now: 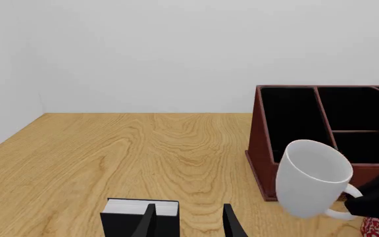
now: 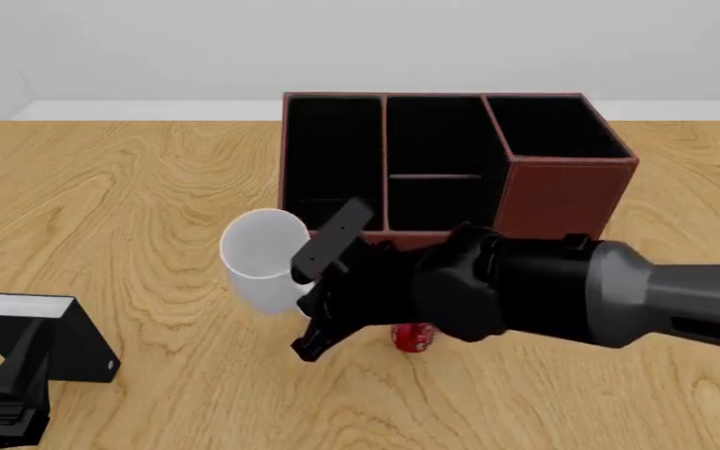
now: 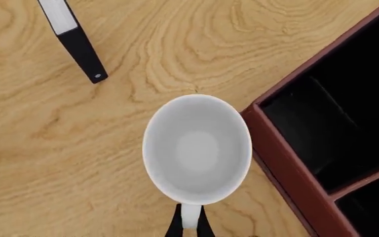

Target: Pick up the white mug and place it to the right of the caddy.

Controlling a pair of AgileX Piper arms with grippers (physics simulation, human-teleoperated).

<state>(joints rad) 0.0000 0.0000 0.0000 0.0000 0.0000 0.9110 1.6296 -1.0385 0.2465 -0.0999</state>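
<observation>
The white mug (image 2: 263, 258) hangs tilted above the table, just in front of the caddy's left end. My right gripper (image 2: 305, 302) is shut on its loop handle. The right wrist view looks straight down into the mug (image 3: 197, 148), with the fingers (image 3: 189, 226) closed on the handle. The mug also shows in the left wrist view (image 1: 311, 177). The dark reddish-brown caddy (image 2: 561, 192) stands at the back middle of the table; it also shows in the wrist views (image 1: 260, 163) (image 3: 288, 163). My left gripper (image 1: 189, 224) is open and empty at the near left (image 2: 10, 380).
A small black box with a grey top (image 2: 35, 333) stands right by my left gripper (image 1: 140, 212) (image 3: 77, 44). A red soda can (image 2: 412, 337) stands under my right arm, in front of the caddy. Bare wood lies to the caddy's right (image 2: 697, 216).
</observation>
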